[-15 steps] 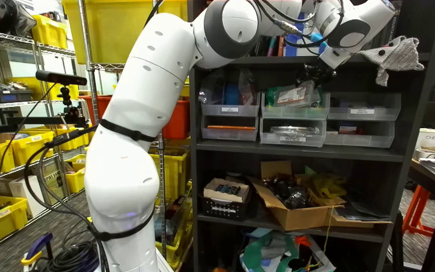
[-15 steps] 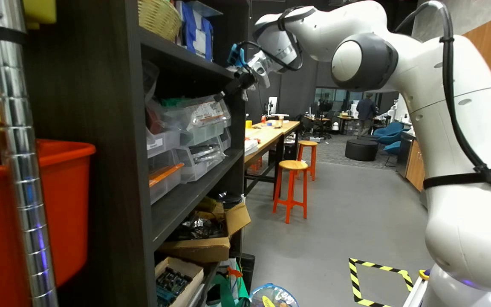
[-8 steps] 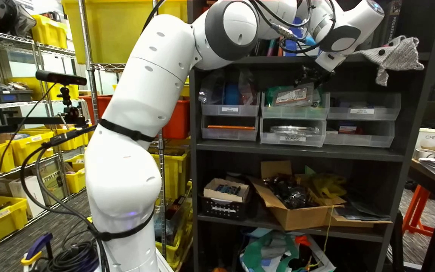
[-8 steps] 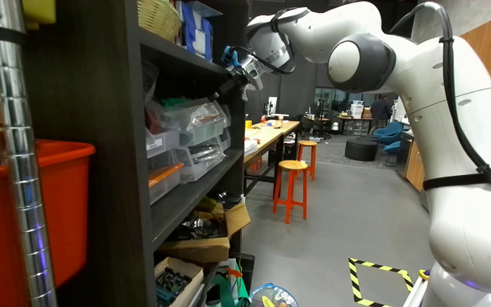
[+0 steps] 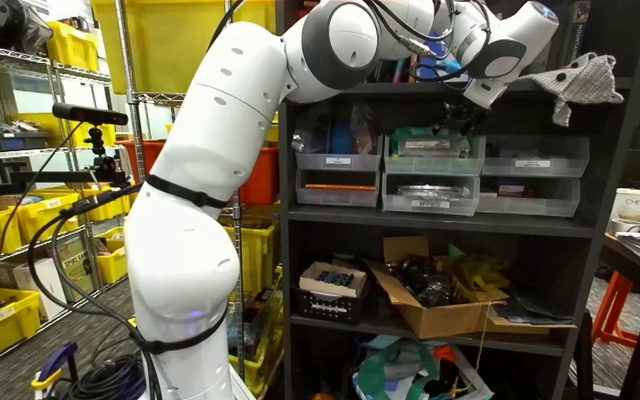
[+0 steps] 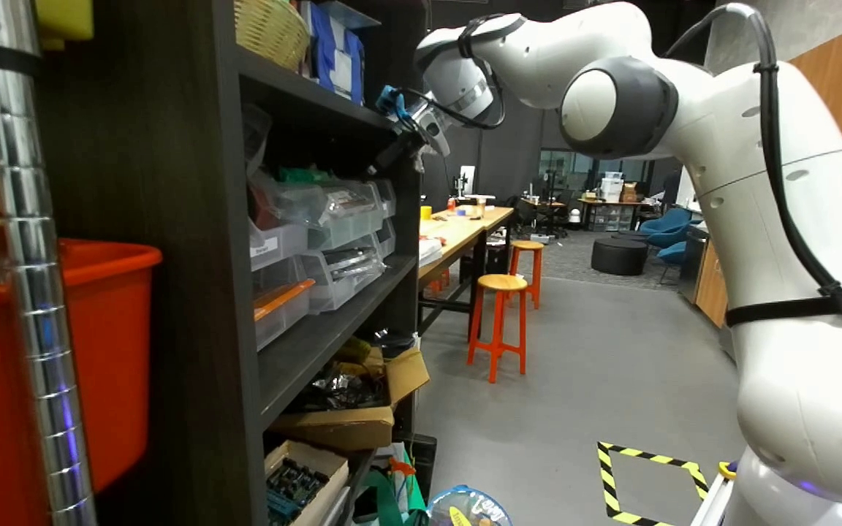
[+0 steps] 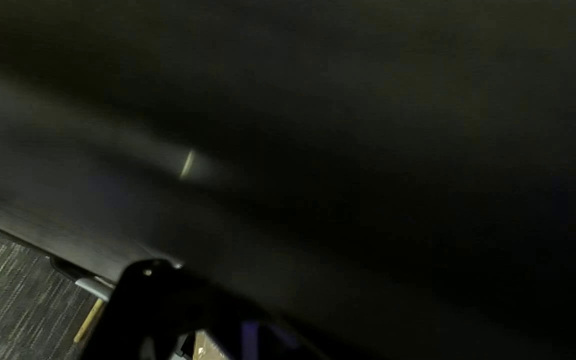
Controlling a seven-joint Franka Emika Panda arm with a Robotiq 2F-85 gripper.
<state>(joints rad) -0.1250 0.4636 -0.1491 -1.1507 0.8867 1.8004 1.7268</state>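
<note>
My gripper [image 5: 451,129] hangs tilted down above the upper middle clear bin [image 5: 434,165]. Its two black fingertips stand apart with nothing seen between them, so it looks open. A clear package with a red and white label [image 5: 428,144] lies in that bin, just below and left of the fingertips, apart from them. Green wrapping [image 5: 417,132] is behind it. In an exterior view the gripper [image 6: 377,166] is above the bin's front, and the package [image 6: 348,203] lies below it. The wrist view is mostly dark and blurred; one black finger [image 7: 153,285] shows at lower left.
A dark shelf board [image 5: 548,88] is just above the gripper. A grey knitted toy [image 5: 581,83] hangs over its edge at right. More clear bins [image 5: 536,161] stand beside and below, including one labelled WIRES [image 5: 430,204]. An open cardboard box [image 5: 448,322] is lower down.
The clear package has dropped from its raised, tilted pose and now lies lower in the bin, free of the fingertips. The gripper has moved slightly into the shelf and downward.
</note>
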